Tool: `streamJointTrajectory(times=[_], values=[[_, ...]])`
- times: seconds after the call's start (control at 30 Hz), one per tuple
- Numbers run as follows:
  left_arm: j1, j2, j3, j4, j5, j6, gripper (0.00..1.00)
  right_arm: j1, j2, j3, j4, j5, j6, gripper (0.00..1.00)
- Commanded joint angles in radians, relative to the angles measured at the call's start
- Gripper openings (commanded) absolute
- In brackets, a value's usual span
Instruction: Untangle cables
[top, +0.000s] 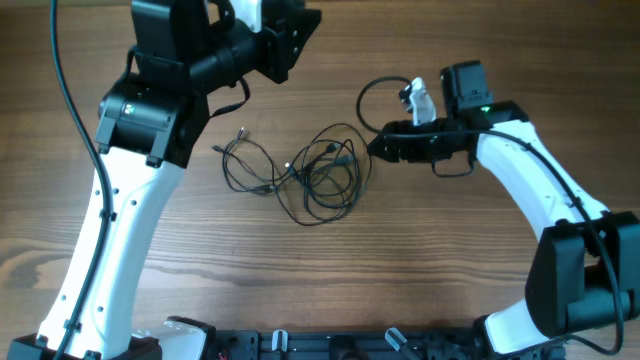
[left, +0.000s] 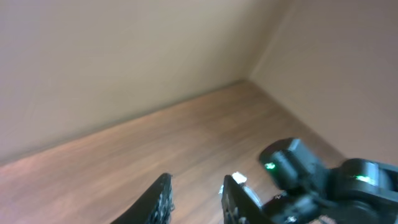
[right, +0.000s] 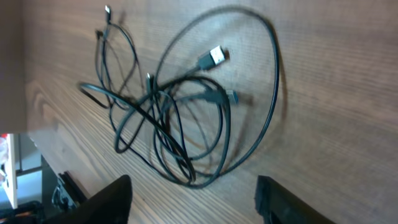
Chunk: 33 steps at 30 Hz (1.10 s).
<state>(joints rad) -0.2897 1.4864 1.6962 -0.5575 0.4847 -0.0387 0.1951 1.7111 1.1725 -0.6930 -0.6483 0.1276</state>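
While the left arm (top: 110, 230) rises from the table's 7 o'clock corner, its white link leans up toward 12 o'clock and bends at a black elbow joint. Its forearm turns toward 3 o'clock, so the left gripper (left: 196, 186) hangs high near the far edge, at about 11 o'clock from the cables (top: 305, 172). The left wrist view shows its jaws a little apart with bare wood between them, grasping nothing.

The cables lie in the middle of the table (top: 450, 280) as one loose black tangle. Several loops overlap, and thinner strands trail off toward 9 o'clock. A flat silver-tipped plug (right: 214, 57) rests inside the largest loop.

The right arm (top: 530, 180) comes up from the 5 o'clock corner and arches over toward 12 o'clock. Its wrist then turns to face 9 o'clock. The right gripper (right: 194, 183) sits low at the tangle's 3 o'clock side, just beside the outer loop. Its jaws are spread wide and released, with nothing between them.

The table is brown wood with grain running side to side. A plain beige wall (left: 124, 50) stands beyond the far edge and meets another wall at a corner.
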Motion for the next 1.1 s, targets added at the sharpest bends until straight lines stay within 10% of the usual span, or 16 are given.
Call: streamJointTrajectory(times=[0.0,0.67,0.7,0.77,1.07], values=[[0.041,0.009,0.004,-0.078,-0.09,0.005,0.27,0.062,0.006,-0.01,0.023,0.066,0.038,0.64],[0.072,0.074,0.003,-0.327,-0.119,0.057,0.26,0.233,0.116,-0.01,0.134,0.334,0.168,0.59],[0.072,0.074,0.003,-0.343,-0.119,0.057,0.26,0.233,0.116,-0.01,0.135,0.334,0.168,0.56],[0.072,0.074,0.002,-0.374,-0.119,0.057,0.26,0.233,0.116,-0.01,0.135,0.334,0.172,0.04],[0.072,0.093,-0.123,-0.411,-0.098,0.062,0.29,0.124,-0.018,0.102,0.066,0.166,0.214,0.04]])
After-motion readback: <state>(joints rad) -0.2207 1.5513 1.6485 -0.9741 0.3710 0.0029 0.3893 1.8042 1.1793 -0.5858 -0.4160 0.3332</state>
